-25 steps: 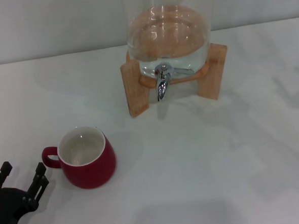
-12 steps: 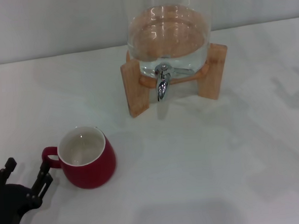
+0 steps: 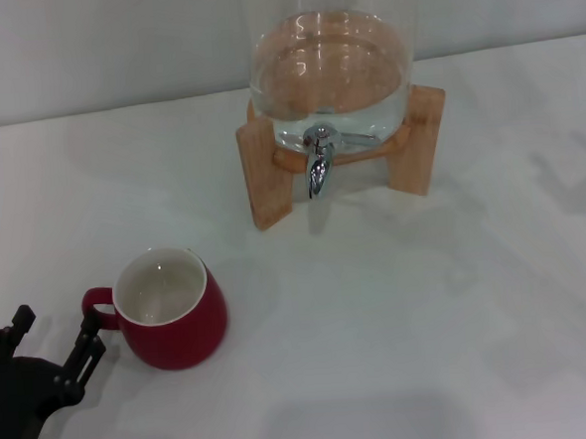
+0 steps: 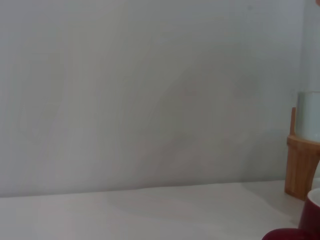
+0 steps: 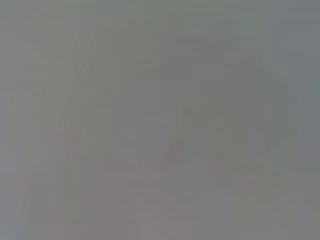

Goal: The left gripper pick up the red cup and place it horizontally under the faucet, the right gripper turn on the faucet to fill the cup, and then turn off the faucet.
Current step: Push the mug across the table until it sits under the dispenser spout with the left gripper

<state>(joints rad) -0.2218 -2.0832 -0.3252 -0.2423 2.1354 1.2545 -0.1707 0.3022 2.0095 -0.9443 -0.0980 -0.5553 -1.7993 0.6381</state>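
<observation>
Nearest, at the lower-left corner of the head view, the left gripper (image 3: 53, 331) sits low over the white surface (image 3: 398, 313) with its two black fingers spread apart and nothing between them. One fingertip (image 3: 21, 318) points out over bare surface, while the other reaches the small loop handle of the red cup (image 3: 169, 309); whether it actually touches the handle cannot be told. Just beyond the gripper the red cup stands upright on the surface, its off-white inside facing up and its handle turned toward the robot's left, on the side where the gripper is. In the left wrist view only a sliver of the cup (image 4: 309, 217) shows at the edge, with a wooden leg behind it. Farther back, well apart from the cup and toward the robot's right, the faucet (image 3: 317, 160) points its spout down from the glass dispenser (image 3: 329, 73), which holds clear water and rests on a wooden stand (image 3: 267, 176). Nothing stands under the spout. The right gripper is out of sight, and the right wrist view gives only a flat grey blur.
</observation>
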